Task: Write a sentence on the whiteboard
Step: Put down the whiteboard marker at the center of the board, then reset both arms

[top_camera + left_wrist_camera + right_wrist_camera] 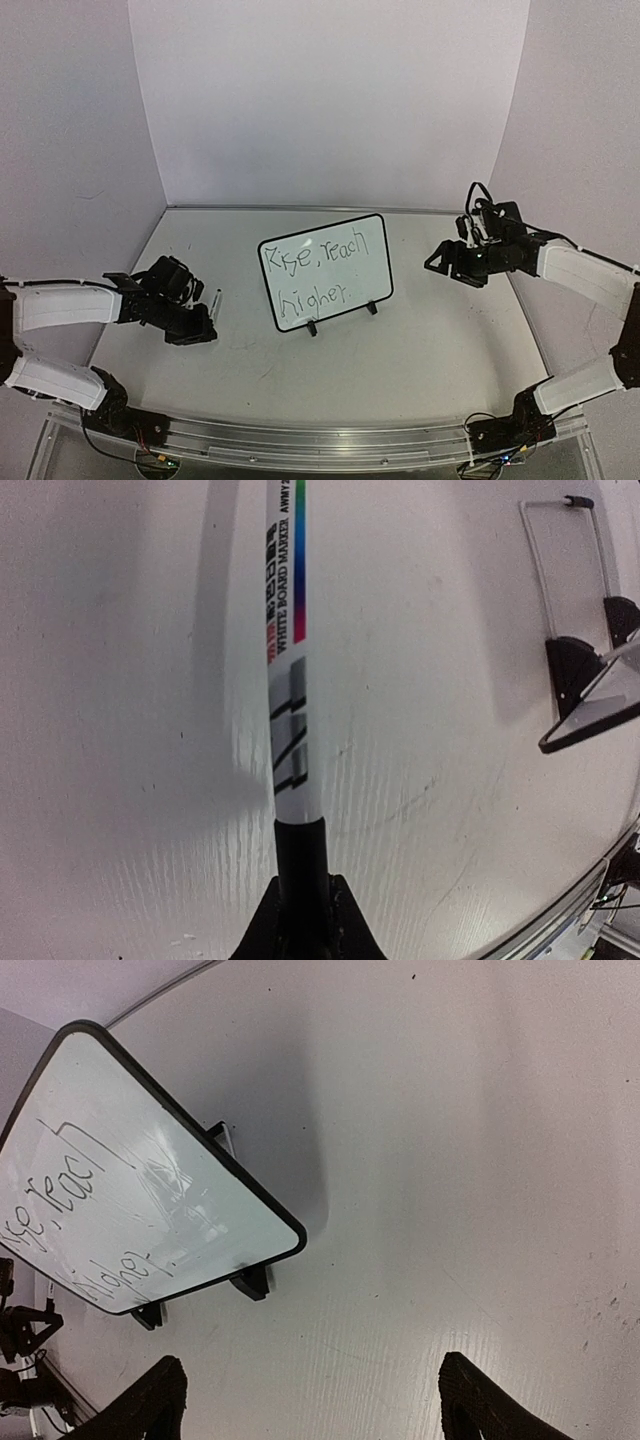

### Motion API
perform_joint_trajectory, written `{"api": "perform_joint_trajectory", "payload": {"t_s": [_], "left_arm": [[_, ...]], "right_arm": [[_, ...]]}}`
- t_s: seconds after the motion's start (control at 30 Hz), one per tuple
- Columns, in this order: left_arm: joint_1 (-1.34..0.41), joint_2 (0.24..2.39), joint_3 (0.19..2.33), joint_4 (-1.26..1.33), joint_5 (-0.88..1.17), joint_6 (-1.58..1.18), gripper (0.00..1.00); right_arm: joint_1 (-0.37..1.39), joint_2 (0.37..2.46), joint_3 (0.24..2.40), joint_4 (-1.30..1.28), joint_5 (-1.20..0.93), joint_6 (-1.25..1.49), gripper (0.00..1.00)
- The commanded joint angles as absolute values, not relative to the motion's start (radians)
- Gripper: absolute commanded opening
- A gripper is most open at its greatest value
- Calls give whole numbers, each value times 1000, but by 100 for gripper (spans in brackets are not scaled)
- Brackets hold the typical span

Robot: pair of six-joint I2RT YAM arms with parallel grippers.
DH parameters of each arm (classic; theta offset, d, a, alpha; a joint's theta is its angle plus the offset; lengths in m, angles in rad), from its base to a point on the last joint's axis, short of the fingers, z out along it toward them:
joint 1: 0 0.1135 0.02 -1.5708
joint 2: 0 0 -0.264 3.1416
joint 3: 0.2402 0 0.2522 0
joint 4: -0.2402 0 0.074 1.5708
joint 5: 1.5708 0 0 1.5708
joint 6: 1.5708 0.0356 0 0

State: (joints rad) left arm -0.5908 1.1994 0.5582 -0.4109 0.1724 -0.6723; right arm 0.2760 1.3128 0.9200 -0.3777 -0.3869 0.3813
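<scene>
Lettering sits on the whiteboard (325, 270) in the overhead view: the sentence (312, 258) runs in two thin dark lines, roughly "Rise, reach higher". The board is propped on its small black feet (312, 327) mid-table, face tilted back and turned towards the arms. The left gripper (198, 322) is off the board's left edge, near but not touching, pinching a marker (217, 300) whose long axis points towards the far wall, so the board lies to the right of its tip. The right gripper (440, 262) hangs to the board's right, about as near, but carries nothing. From the left wrist, the fingers (258, 935) are pressed on the black end of the marker (290, 680), the white barrel running straight ahead over bare table (120, 730). The lower corner of the whiteboard (600, 705) shows at the right, apart from the barrel. I cannot tell whether the tip is capped. From the right wrist, the fingers (150, 1405) are spread wide with nothing between them, and the whiteboard (130, 1180) lies ahead and left, its sentence (60, 1200) partly in frame. Nothing stands between marker and board; any further stroke, I judge, falls to the left arm, swinging the tip rightward.
</scene>
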Motion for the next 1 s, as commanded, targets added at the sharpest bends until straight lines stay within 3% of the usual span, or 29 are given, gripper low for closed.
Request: {"api": "perform_joint_trajectory", "payload": {"t_s": [0.0, 0.13, 0.27, 0.53, 0.7, 0.97], "left_arm": [[-493, 1357, 677, -340, 262, -508, 2], [-452, 1446, 743, -352, 264, -452, 5], [-393, 1479, 755, -345, 280, -424, 21], [-348, 1505, 787, -326, 275, -409, 69], [-290, 1503, 828, -317, 262, -387, 92], [-198, 1408, 877, -227, 114, -294, 99]], "right_arm": [[273, 1282, 901, -371, -320, 374, 83], [273, 1252, 870, -359, -266, 390, 83], [273, 1226, 842, -338, -217, 419, 83], [274, 1210, 834, -322, -157, 406, 83], [273, 1204, 835, -320, -89, 371, 84], [273, 1122, 791, -232, 83, 332, 92]]}}
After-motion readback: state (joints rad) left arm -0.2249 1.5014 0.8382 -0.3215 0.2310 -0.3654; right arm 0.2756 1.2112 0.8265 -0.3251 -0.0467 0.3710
